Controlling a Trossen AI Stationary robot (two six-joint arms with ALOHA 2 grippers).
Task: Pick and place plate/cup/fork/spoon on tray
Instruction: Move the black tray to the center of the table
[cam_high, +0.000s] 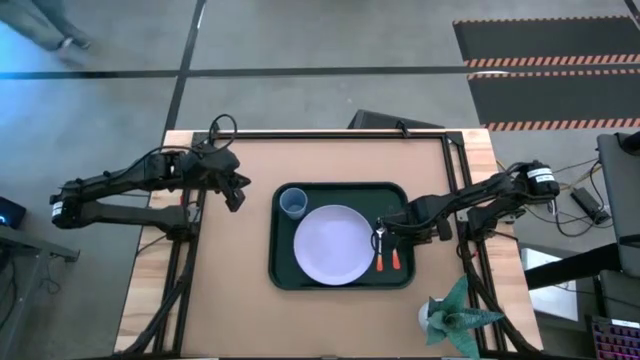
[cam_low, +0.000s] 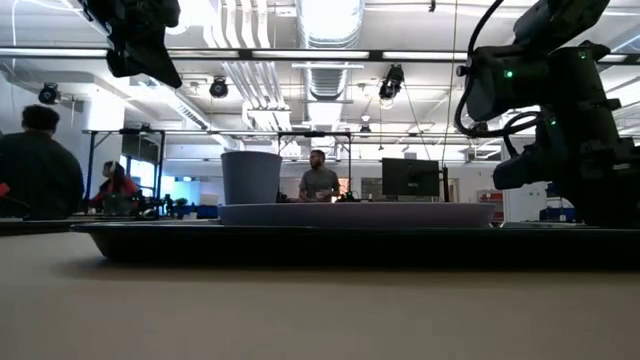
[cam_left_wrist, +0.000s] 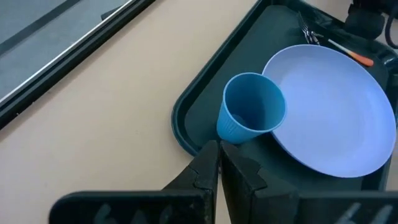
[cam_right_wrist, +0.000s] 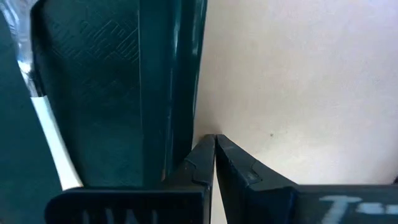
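With both my left hand (cam_high: 238, 195) and right hand (cam_high: 383, 229) closed and empty, I judge the cup (cam_high: 292, 203) light, thin-walled and slippery, best pinched at its rim, beside the plate (cam_high: 333, 244) on the tray (cam_high: 340, 282).

The tray (cam_right_wrist: 93, 93) looks like dark matt plastic with a fine textured floor. The cup (cam_left_wrist: 250, 117) and plate (cam_left_wrist: 336, 106) look like smooth plastic, and the table (cam_high: 230, 290) is matt wood.

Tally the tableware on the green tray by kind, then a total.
plate: 1
cup: 1
fork: 1
spoon: 1
Total: 4, all lying inside the tray.
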